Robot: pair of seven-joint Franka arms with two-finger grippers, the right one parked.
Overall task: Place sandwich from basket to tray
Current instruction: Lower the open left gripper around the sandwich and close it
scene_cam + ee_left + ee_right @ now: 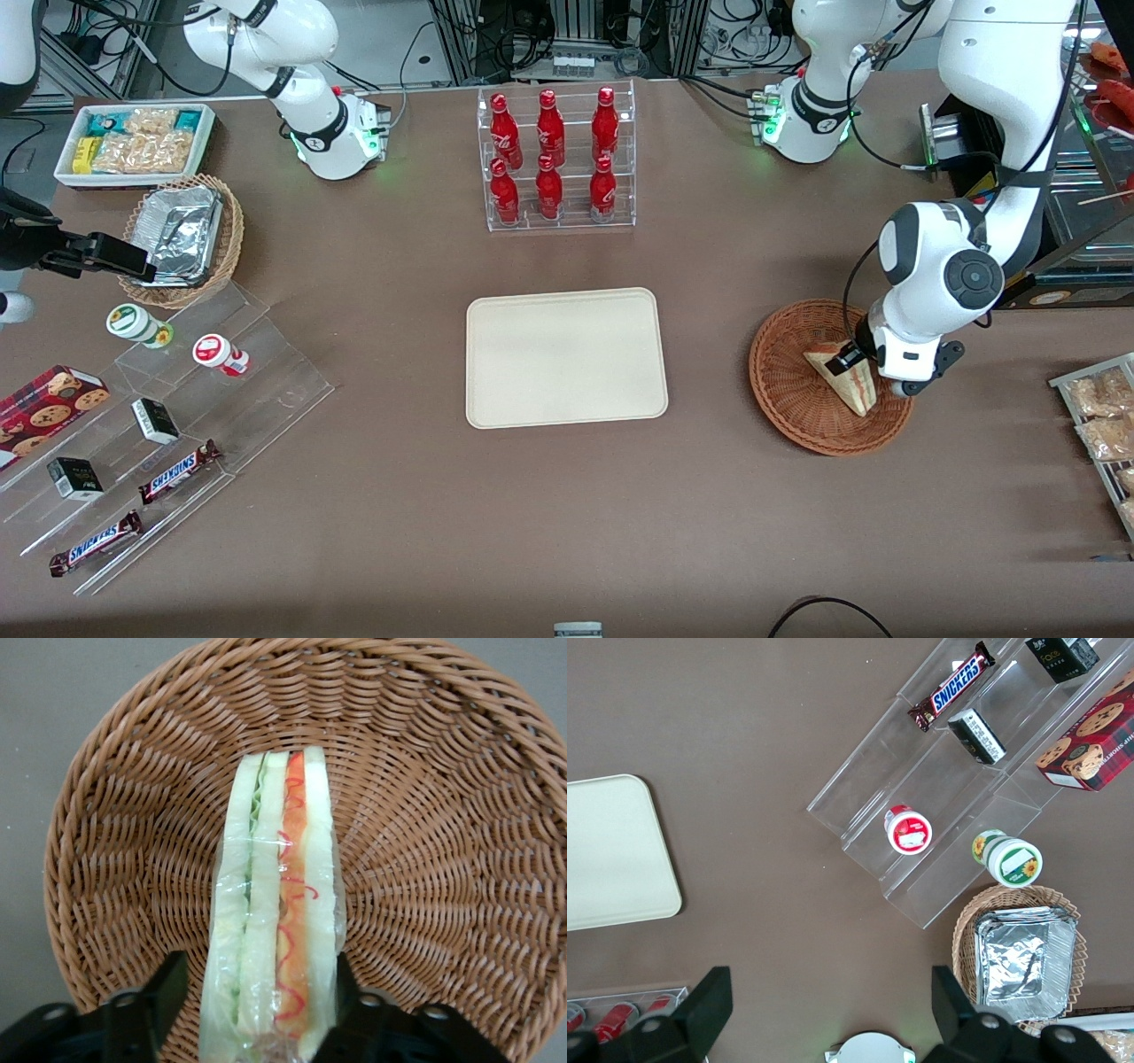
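Note:
The sandwich (849, 386), a wrapped wedge of pale bread with red and green filling, lies in the reddish-brown wicker basket (784, 390) toward the working arm's end of the table. My left gripper (852, 358) is down in the basket with the sandwich's wide end between its fingers. In the left wrist view the gripper (257, 997) is open. One finger (168, 988) stands a little apart from the sandwich (275, 904) and the other (347, 992) is against its wrapper, with the basket (443, 859) under them. The cream tray (567, 357) lies bare at the table's middle.
A clear rack of red bottles (554, 159) stands farther from the front camera than the tray. Snack packets on a metal rack (1099, 416) lie beside the basket at the table's edge. A clear stepped display (159, 425) with candy bars is toward the parked arm's end.

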